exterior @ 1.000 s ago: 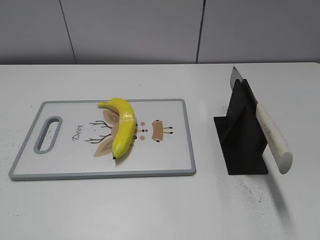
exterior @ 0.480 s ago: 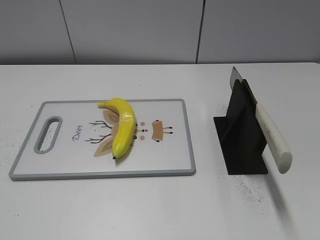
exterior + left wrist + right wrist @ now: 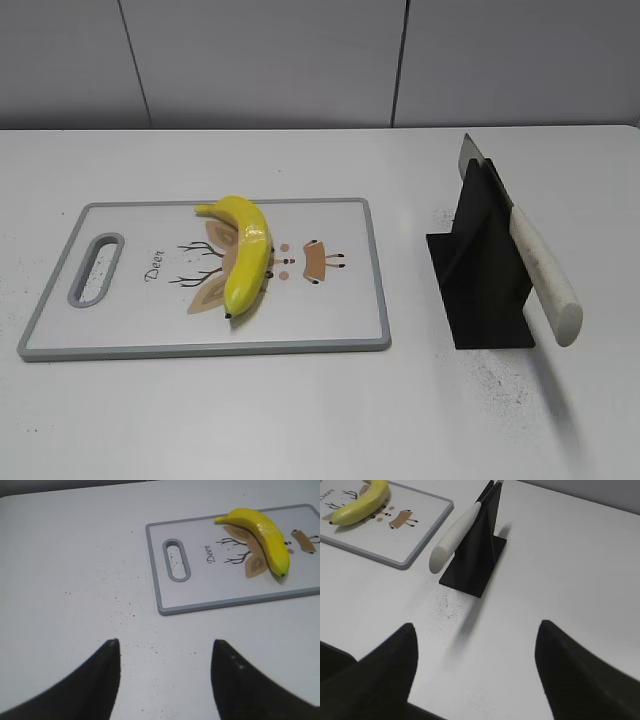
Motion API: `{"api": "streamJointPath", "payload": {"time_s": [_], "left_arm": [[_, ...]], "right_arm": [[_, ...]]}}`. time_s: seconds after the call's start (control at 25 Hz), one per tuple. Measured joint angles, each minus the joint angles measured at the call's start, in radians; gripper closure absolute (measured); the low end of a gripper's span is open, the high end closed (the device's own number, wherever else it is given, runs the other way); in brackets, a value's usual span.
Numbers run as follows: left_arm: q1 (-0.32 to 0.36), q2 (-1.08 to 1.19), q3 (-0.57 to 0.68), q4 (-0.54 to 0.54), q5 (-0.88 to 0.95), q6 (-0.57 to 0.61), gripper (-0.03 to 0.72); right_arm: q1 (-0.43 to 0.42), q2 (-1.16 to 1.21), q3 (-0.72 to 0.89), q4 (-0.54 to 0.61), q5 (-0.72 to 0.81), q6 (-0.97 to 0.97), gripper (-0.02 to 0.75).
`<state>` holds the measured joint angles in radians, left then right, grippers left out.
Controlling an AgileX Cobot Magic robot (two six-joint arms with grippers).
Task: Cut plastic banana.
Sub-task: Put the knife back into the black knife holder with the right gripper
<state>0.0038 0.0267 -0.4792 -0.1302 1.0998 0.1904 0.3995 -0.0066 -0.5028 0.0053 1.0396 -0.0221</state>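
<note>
The plastic banana (image 3: 245,254) is glossy yellow and curved; it lies near the middle of the white cutting board (image 3: 120,320). It also shows in the left wrist view (image 3: 262,531) and the right wrist view (image 3: 361,503). A knife with a white handle (image 3: 545,272) rests in a black stand (image 3: 480,280) to the right of the board. My left gripper (image 3: 165,642) is open and empty above bare table, left of the board. My right gripper (image 3: 476,625) is open and empty, on the near side of the knife stand (image 3: 477,550). Neither gripper shows in the exterior view.
The board (image 3: 220,592) has a grey rim, a handle slot (image 3: 96,268) at its left end and a deer drawing. Fine dark specks lie on the white table (image 3: 300,420) around the stand and left of the board. A grey wall stands behind the table.
</note>
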Motion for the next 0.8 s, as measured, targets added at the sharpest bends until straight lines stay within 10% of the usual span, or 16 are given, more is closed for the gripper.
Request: {"api": "streamJointPath", "payload": {"time_s": [0.8], "left_arm": [[0.000, 0.000, 0.000, 0.000, -0.001, 0.000, 0.135]], "right_arm": [[-0.302, 0.000, 0.000, 0.005, 0.001, 0.000, 0.185]]}}
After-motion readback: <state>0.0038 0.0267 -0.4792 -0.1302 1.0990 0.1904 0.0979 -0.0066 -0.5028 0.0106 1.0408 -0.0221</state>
